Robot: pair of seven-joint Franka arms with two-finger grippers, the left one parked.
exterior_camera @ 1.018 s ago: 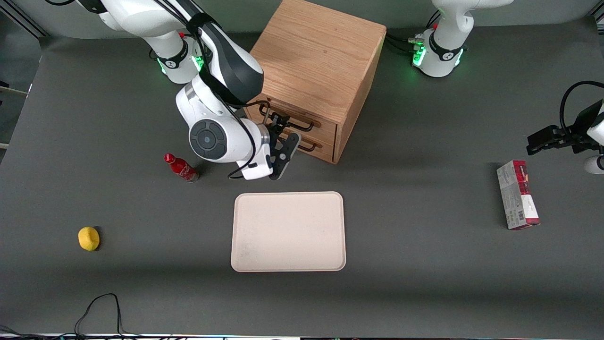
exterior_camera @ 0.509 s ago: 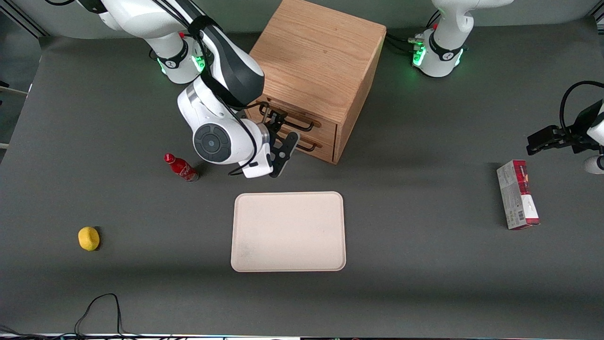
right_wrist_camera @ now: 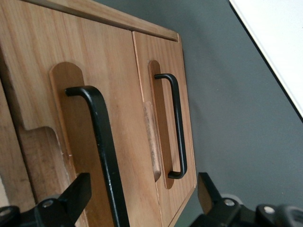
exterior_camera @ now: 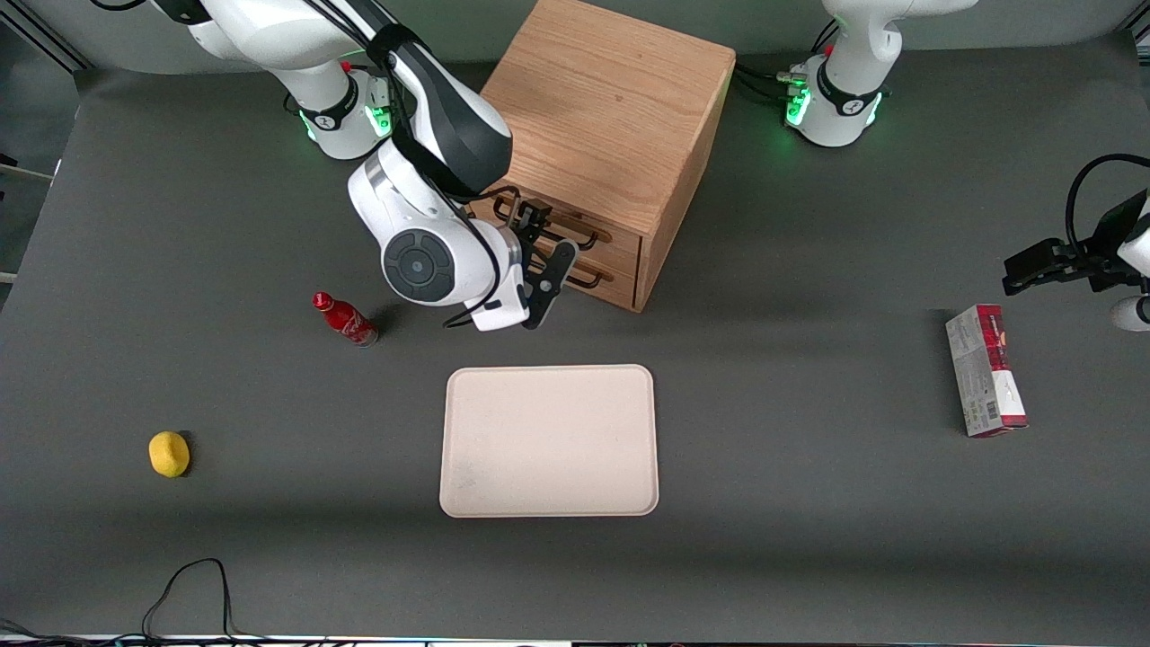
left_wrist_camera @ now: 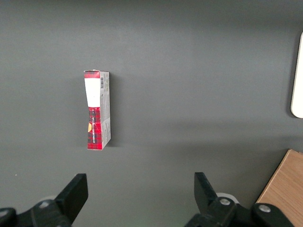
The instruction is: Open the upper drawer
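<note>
The wooden cabinet (exterior_camera: 611, 108) stands at the back of the table. Its upper drawer (exterior_camera: 618, 246) is closed, with a thin black bar handle (exterior_camera: 579, 240). The identical lower drawer (exterior_camera: 613, 280) is also closed. My right gripper (exterior_camera: 544, 241) is open, right in front of the upper drawer at its handle. In the right wrist view the upper drawer (right_wrist_camera: 128, 142) takes up the left part of the frame. Its handle (right_wrist_camera: 105, 151) runs between my gripper's (right_wrist_camera: 142, 198) spread fingers (right_wrist_camera: 78, 194), close to one of them and not gripped. The lower drawer's handle (right_wrist_camera: 177, 127) is beside it.
A cream tray (exterior_camera: 548, 440) lies nearer the front camera than the cabinet. A red bottle (exterior_camera: 344, 319) lies beside my arm. A yellow lemon (exterior_camera: 169, 453) lies toward the working arm's end. A red and white box (exterior_camera: 986, 370) lies toward the parked arm's end.
My gripper has moved closer to the cabinet front and slightly sideways along the upper drawer's handle. The drawers have not moved.
</note>
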